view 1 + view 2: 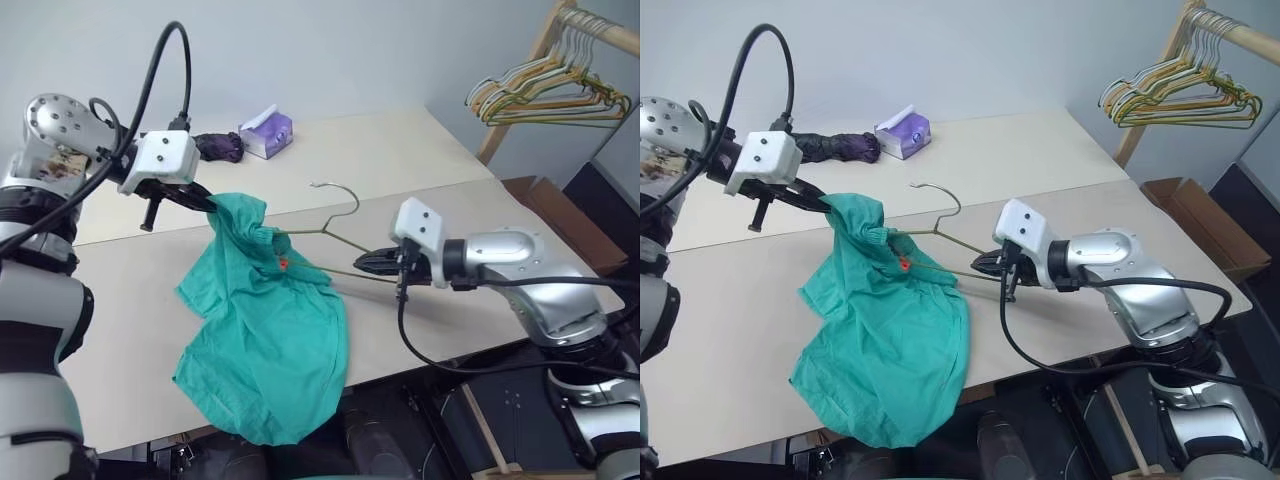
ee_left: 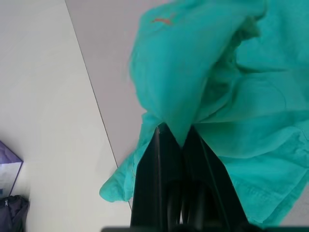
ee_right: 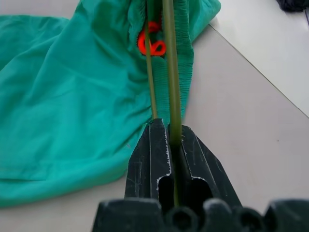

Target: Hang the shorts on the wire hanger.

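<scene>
So the teal-green cloth shorts with the gathered elastic waistband (image 1: 265,340) are half draped on the beige tabletop (image 1: 420,160), with the lower part hanging over the near edge. The top corner is lifted off the surface, because the left gripper (image 1: 208,203) has its two black fingers pinched together on a fold of the fabric up there. The left wrist view makes that really clear: cloth bunched right at the fingertips (image 2: 159,133), no gap between them.

The thin olive-brown wire hanger with the curved hook (image 1: 335,215) runs through the waistband area, its hook sticking up and away from the robot over the table. The right gripper (image 1: 362,264) is clamped shut on the hanger's wire at the end nearest it. In the right wrist view you can see the wire sitting in the slot between the fingers (image 3: 150,154) and running straight on into the gathered waistband, right past the small orange tag (image 3: 152,43). The head views show that tag only as a small orange spot.

What the head views also give you: a purple and white tissue box (image 1: 266,133) at the far side of the table, a dark purple-black folded umbrella (image 1: 835,147) just beside it, a bunch of yellow, white and green hangers (image 1: 550,95) on a wooden rack (image 1: 520,75) off to the right, and a brown cardboard box (image 1: 560,215) on the floor below that.
</scene>
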`<state>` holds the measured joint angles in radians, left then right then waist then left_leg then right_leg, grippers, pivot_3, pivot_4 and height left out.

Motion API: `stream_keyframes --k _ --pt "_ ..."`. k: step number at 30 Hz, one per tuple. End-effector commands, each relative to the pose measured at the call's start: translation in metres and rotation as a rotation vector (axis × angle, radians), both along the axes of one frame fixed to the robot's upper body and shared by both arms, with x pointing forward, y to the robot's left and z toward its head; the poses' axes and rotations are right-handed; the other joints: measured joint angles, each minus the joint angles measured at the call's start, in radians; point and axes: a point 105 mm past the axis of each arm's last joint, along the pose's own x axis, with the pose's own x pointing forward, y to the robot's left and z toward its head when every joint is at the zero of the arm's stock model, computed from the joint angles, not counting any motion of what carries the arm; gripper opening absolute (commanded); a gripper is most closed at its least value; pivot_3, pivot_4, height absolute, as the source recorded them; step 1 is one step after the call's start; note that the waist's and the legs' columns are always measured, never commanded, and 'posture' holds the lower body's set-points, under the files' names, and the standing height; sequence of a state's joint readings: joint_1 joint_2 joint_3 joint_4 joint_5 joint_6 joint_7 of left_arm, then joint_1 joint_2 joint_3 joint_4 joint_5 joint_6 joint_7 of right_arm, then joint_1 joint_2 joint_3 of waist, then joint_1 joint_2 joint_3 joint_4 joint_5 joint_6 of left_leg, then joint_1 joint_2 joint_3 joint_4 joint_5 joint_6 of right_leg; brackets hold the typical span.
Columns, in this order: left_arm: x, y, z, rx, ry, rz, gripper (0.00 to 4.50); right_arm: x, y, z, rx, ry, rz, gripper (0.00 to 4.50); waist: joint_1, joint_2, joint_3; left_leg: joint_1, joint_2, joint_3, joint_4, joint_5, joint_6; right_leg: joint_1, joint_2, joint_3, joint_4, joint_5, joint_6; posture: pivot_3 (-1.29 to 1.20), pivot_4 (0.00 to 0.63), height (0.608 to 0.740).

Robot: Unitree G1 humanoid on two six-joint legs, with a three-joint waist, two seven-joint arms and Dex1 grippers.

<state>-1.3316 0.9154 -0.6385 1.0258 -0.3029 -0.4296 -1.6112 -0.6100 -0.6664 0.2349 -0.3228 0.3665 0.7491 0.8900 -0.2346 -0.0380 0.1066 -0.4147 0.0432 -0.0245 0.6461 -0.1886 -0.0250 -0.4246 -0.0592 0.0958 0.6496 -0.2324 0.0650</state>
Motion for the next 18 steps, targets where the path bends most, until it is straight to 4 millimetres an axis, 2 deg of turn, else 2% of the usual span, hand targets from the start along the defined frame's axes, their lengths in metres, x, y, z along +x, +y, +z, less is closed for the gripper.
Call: stream_keyframes --k 1,10,18 --pt "-0.002 -0.005 0.021 -0.017 -0.047 -0.025 0.02 0.002 0.005 0.009 0.009 -0.072 -0.007 0.00 0.001 0.000 0.000 0.000 0.000 0.000 0.000 0.000 0.000 0.000 0.000 0.000 0.000 0.000 0.000 -0.15 0.015 0.740" --pt "-0.002 -0.006 0.029 -0.023 -0.058 -0.021 0.02 -0.004 0.012 -0.004 -0.033 -0.095 0.018 0.00 0.004 0.000 0.000 0.000 0.000 0.000 0.000 0.000 0.000 0.000 0.000 0.000 0.000 0.000 0.000 -0.14 0.007 0.740" --pt "-0.005 -0.003 0.025 -0.015 -0.046 -0.024 0.02 0.002 0.024 0.015 0.155 -0.074 -0.018 0.00 0.003 -0.001 -0.001 0.000 0.000 0.000 0.001 0.000 0.000 0.000 0.000 0.000 0.000 0.000 0.000 -0.14 0.007 0.740"
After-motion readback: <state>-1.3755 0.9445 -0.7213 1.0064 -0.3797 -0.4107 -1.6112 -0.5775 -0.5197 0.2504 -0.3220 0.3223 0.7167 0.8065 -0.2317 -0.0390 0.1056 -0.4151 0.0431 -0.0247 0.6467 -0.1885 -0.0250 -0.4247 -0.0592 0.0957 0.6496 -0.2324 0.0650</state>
